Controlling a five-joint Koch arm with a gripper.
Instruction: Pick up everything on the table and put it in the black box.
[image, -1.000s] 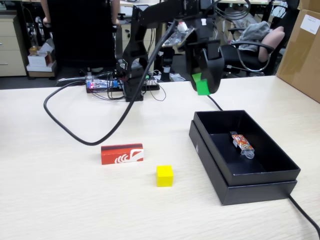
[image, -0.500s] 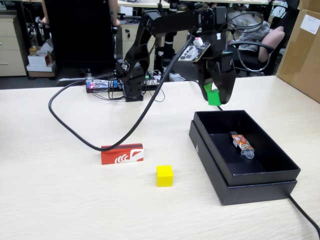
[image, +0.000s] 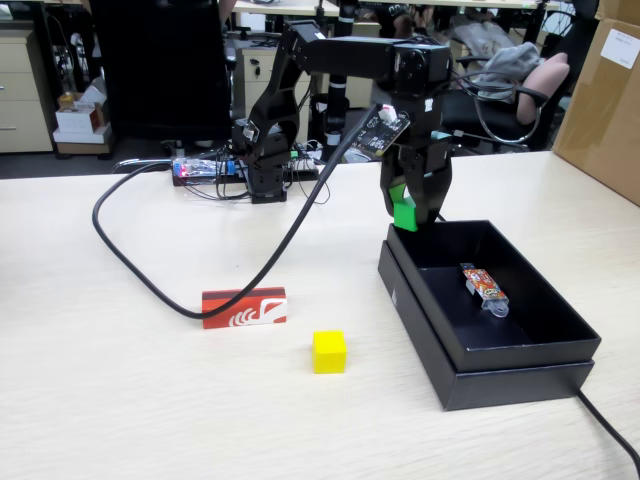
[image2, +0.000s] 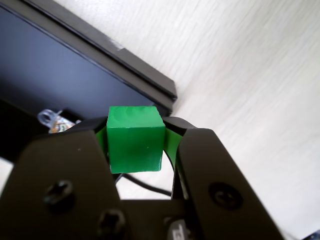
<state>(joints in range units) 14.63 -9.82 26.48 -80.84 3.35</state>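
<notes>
Gripper (image2: 136, 145) clenches the green cube (image2: 135, 138) above the black box (image: 520, 345) corner; it should carry farther inward before releasing

matt black box (image: 520, 352), wood-grain table (image: 150, 400)

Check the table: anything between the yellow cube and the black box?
Nothing: in the fixed view only bare tabletop separates the yellow cube from the black box. The red pack lies on the cube's other side, to the left.
</notes>
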